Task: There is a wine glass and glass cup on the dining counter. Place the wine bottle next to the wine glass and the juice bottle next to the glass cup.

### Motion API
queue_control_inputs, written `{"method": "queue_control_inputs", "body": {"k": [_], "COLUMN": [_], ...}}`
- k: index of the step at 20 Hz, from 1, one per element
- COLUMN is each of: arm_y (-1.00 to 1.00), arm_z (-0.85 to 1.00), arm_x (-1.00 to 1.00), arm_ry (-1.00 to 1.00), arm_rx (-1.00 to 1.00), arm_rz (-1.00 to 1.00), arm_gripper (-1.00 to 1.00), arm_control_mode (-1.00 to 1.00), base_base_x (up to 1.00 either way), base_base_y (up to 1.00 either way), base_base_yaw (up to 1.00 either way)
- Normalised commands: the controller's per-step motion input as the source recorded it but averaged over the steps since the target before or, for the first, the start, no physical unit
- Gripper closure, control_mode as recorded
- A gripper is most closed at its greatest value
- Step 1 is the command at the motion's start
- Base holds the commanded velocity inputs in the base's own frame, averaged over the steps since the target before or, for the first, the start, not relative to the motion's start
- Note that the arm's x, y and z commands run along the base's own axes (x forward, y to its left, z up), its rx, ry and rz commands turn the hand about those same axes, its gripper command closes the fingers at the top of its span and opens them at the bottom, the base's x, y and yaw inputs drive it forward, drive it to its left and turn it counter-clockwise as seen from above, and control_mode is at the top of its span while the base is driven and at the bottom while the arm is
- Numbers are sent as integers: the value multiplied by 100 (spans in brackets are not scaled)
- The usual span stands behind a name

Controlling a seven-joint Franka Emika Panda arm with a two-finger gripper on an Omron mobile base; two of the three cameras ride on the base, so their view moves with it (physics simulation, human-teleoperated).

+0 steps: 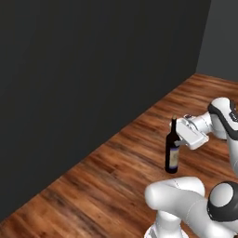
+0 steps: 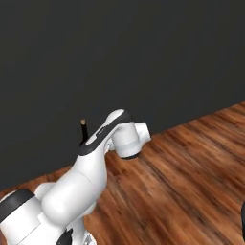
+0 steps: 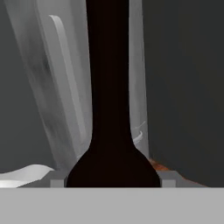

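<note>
**Wine bottle clamped in the gripper over bare wooden floor**

On the left of the left base view stands a flat dark grey wall (image 1: pixel 93 69), running back to a corner at upper right. At its foot begins a reddish-brown plank floor (image 1: pixel 116 186), which spreads rightward and toward the camera with plenty of open boards beside the arm. Further right, the wine bottle (image 1: pixel 172 151) hangs upright, its pale label facing the camera, its base above the planks. The gripper (image 1: pixel 179 132) is closed on the bottle at the neck and shoulder. In the right base view the bottle's top (image 2: pixel 83 129) pokes up behind the forearm against the same wall, with floor open to the right. The hand view looks along the dark neck (image 3: pixel 108 87), which rises between the fingertips.
</note>
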Motion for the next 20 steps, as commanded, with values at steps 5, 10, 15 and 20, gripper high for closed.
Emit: {"method": "queue_control_inputs", "body": {"k": [5,10,15,20], "arm_y": [0,0,0,0], "arm_z": [0,0,0,0], "arm_x": [0,0,0,0], "arm_ry": [0,0,0,0], "arm_rx": [0,0,0,0], "arm_rz": [0,0,0,0], "arm_gripper": [100,100,100,100], "arm_control_mode": [100,100,100,100], "base_base_x": [67,59,52,57], "base_base_y": [-26,-17,-12,-11], "base_base_yaw": [-16,-28,-37,-33]}}
